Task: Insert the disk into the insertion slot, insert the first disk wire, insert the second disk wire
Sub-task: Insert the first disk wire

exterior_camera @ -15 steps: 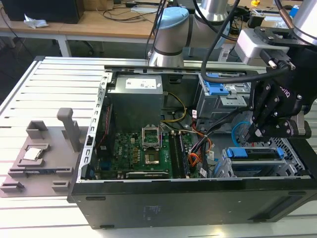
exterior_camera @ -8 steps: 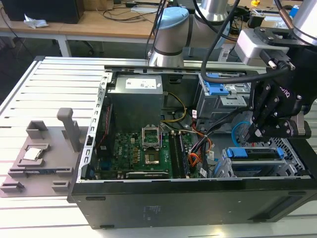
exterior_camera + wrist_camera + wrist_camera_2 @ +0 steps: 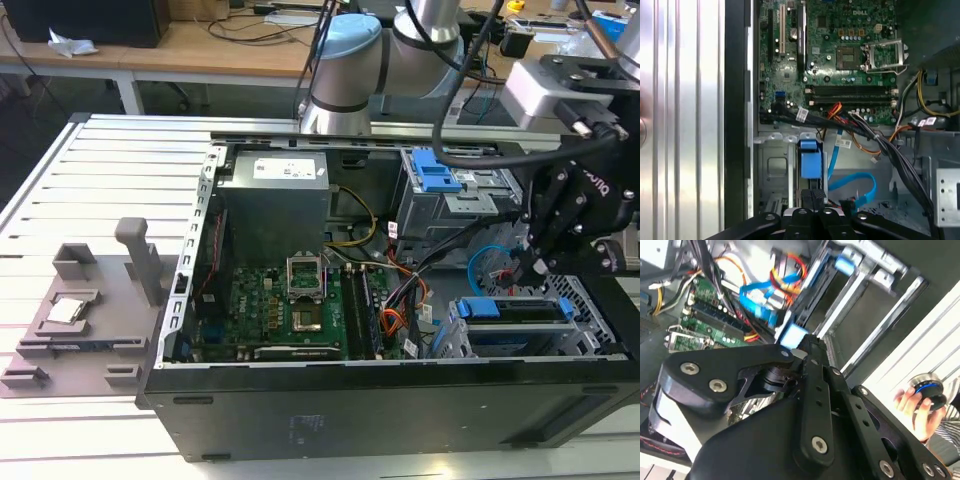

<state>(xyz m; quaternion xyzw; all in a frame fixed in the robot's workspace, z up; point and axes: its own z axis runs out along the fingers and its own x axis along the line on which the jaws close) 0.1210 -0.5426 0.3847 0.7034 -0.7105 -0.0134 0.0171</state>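
The disk (image 3: 515,312), silver in its blue plastic carrier, lay seated in the insertion slot (image 3: 452,342), a perforated sheet-metal cage in the near corner of the black case (image 3: 350,410), on the exterior view's right. The gripper (image 3: 533,268) hung just above it, jaws drawn narrow with nothing visible between them. 1 glossy blue cable (image 3: 860,182) looped beside the cage, and black wire bundles (image 3: 900,165) crowded the space toward the green motherboard (image 3: 285,310).

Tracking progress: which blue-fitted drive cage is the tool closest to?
The low insertion slot holding the disk, with the tool just above it; the taller cage with blue tabs stands farther back.
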